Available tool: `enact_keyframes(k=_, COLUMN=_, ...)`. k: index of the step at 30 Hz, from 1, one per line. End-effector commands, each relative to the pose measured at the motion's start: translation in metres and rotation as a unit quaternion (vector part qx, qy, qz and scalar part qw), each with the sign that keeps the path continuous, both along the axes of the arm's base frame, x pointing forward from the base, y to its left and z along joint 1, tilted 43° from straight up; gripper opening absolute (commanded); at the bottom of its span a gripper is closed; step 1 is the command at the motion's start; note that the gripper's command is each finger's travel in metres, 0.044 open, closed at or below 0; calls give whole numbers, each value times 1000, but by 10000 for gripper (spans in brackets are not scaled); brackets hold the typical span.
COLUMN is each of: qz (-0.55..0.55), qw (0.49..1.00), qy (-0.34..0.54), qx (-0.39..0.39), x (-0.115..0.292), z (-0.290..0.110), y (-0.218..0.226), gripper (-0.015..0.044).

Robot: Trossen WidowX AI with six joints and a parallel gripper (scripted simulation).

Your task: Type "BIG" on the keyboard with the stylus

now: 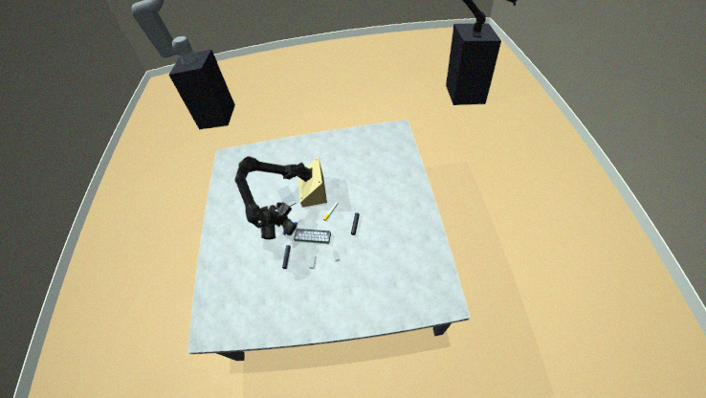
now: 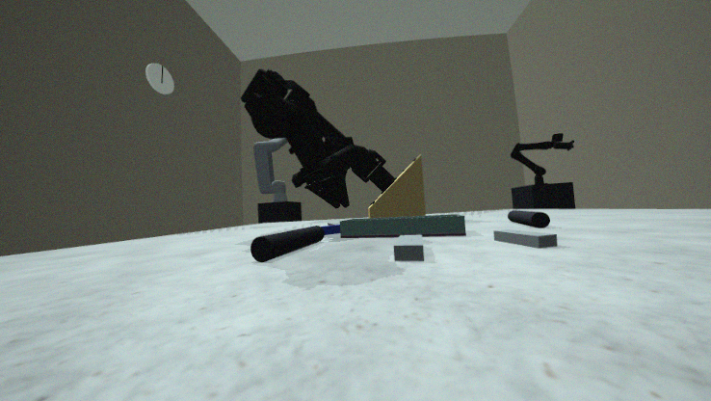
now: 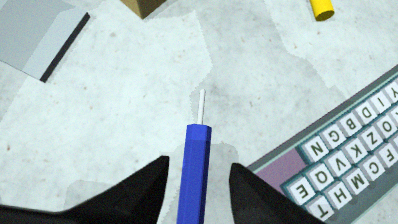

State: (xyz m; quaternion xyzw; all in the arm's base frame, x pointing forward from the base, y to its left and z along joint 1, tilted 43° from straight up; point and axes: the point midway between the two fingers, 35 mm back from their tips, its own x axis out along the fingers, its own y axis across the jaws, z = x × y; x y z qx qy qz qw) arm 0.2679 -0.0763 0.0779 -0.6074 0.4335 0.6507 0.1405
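Observation:
A blue stylus with a thin white tip lies flat on the marble table, just left of the keyboard's end. The small keyboard has white lettered keys in a grey-green frame. My gripper hangs tilted a little above the stylus. In the wrist view the two black fingers stand apart on either side of the stylus with gaps to it. It holds nothing.
A yellow wedge stands behind the keyboard. A yellow-and-white pen lies nearby. Two black cylinders and two small grey blocks lie around the keyboard.

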Motion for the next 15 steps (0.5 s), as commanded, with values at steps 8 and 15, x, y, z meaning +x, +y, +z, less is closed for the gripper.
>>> enact_keyframes(k=8, qz=2, qw=1000, qy=1, qx=-1, x=1, z=-7, y=-6, gripper=150)
enact_keyframes(k=15, qz=2, qw=1000, qy=1, qx=-1, x=2, z=-11, y=-9, gripper=150)
